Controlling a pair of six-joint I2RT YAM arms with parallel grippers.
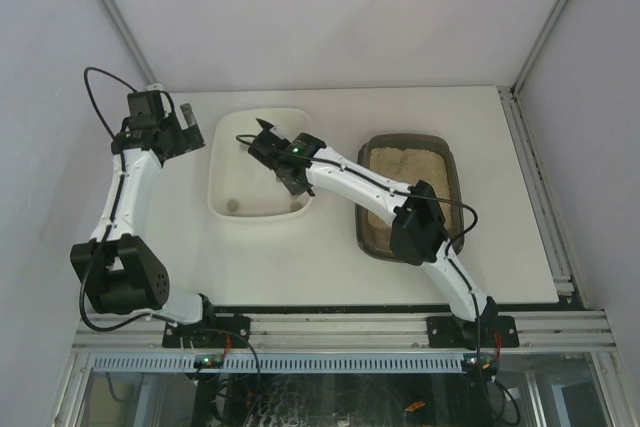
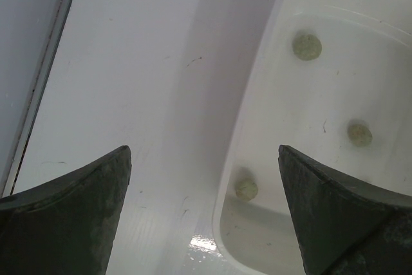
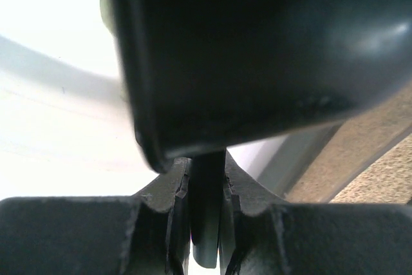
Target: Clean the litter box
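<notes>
The litter box [image 1: 410,139] sits on the right of the counter [image 1: 300,247], sand inside, right of the white tub [image 1: 216,162]. The right claw [image 3: 206,181] pinches the black scoop [image 3: 257,49] by its handle, over the tub. The left claw [image 2: 203,152] is spread wide above bare counter just left of the tub, where three greenish clumps [image 2: 307,46] lie

Three viewpoints, one table [image 1: 330,257]
Overhead from behind, wide, looking down; close in from both wrists onto white tub [image 2: 254,107], from right wrist onto litter box [image 1: 408,138] too.
</notes>
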